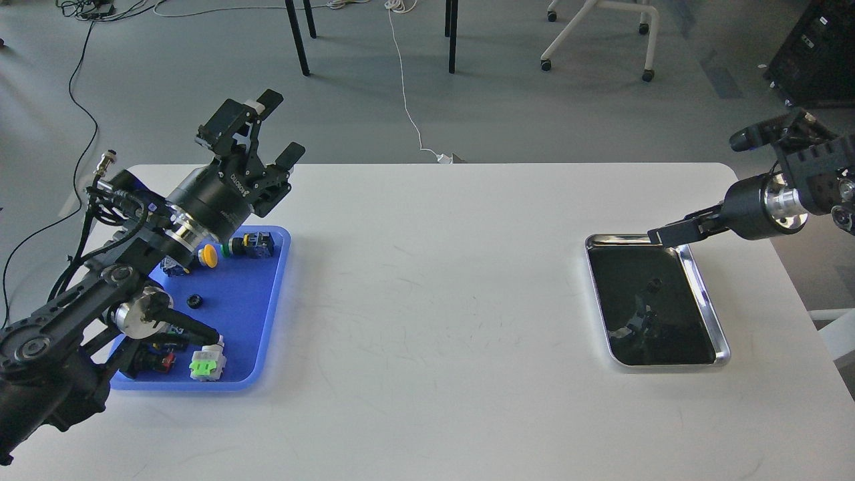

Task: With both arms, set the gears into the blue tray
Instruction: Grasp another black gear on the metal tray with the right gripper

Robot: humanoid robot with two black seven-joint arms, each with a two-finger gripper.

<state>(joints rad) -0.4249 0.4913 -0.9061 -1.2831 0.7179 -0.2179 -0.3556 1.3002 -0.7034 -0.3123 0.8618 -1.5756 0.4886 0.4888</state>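
L gripper (pixel 277 130) upper left of frame, fingers spread open w/ nothing between, raised over the far end of the bright blue rectangular plastic tray (pixel 267 321). One tiny black toothed gear ring (pixel 194 301) lies in tray mid-left, near yellow push-button switch (pixel 209 255). R gripper (pixel 674 232) at far corner of silver-rimmed metal tray (pixel 708 294), right of frame; fingers' state can't tell.

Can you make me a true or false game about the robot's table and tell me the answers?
1. The bright blue plastic tray lies on the left side of the white table. True.
2. A tiny black toothed gear lies in the blue tray. True.
3. The left gripper is squeezed shut. False: its fingers stand apart.
4. The silver-rimmed metal tray is full of coloured switches. False: none show there.
5. A yellow round push-button sits in the blue tray. True.
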